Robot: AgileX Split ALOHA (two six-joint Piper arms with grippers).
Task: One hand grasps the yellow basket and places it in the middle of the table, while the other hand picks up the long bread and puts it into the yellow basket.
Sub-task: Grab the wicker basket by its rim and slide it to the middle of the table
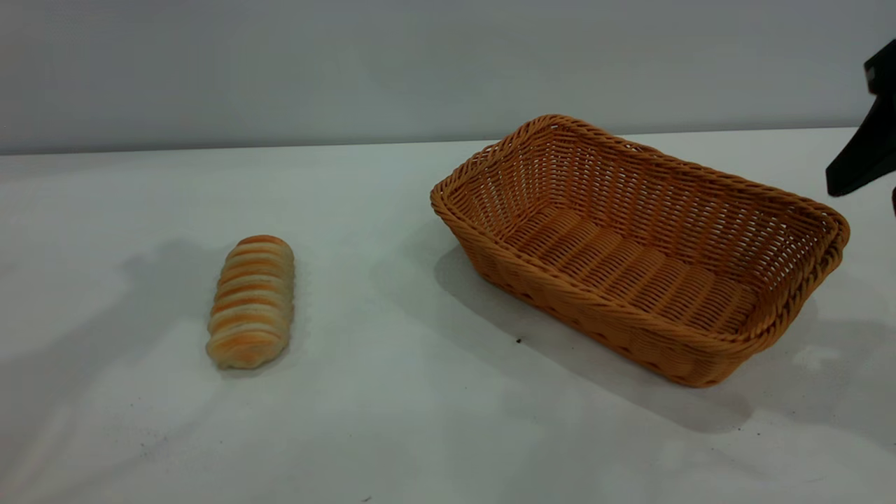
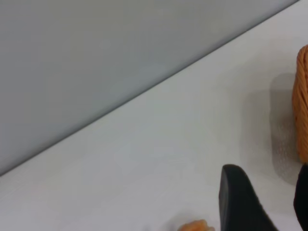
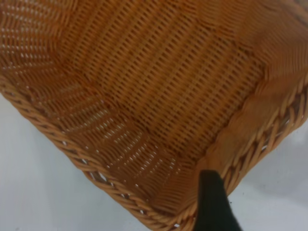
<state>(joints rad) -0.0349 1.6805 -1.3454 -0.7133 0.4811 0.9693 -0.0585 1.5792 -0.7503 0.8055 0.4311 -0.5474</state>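
The yellow basket (image 1: pixel 637 245) stands empty on the right half of the white table (image 1: pixel 392 420). The long bread (image 1: pixel 252 302) lies on the left half, well apart from the basket. My right gripper (image 1: pixel 862 154) hovers at the far right edge, just above and beyond the basket's right end. In the right wrist view one black finger (image 3: pixel 214 204) hangs over the basket's corner rim (image 3: pixel 250 149), with nothing held. My left gripper (image 2: pixel 269 192) is out of the exterior view. Its wrist view shows it open and empty above the table, with a bit of the bread (image 2: pixel 195 226) beside one finger (image 2: pixel 238 202).
A plain grey wall (image 1: pixel 350 63) runs behind the table's far edge. The basket's side (image 2: pixel 302 106) shows at the edge of the left wrist view. Bare tabletop lies between the bread and the basket.
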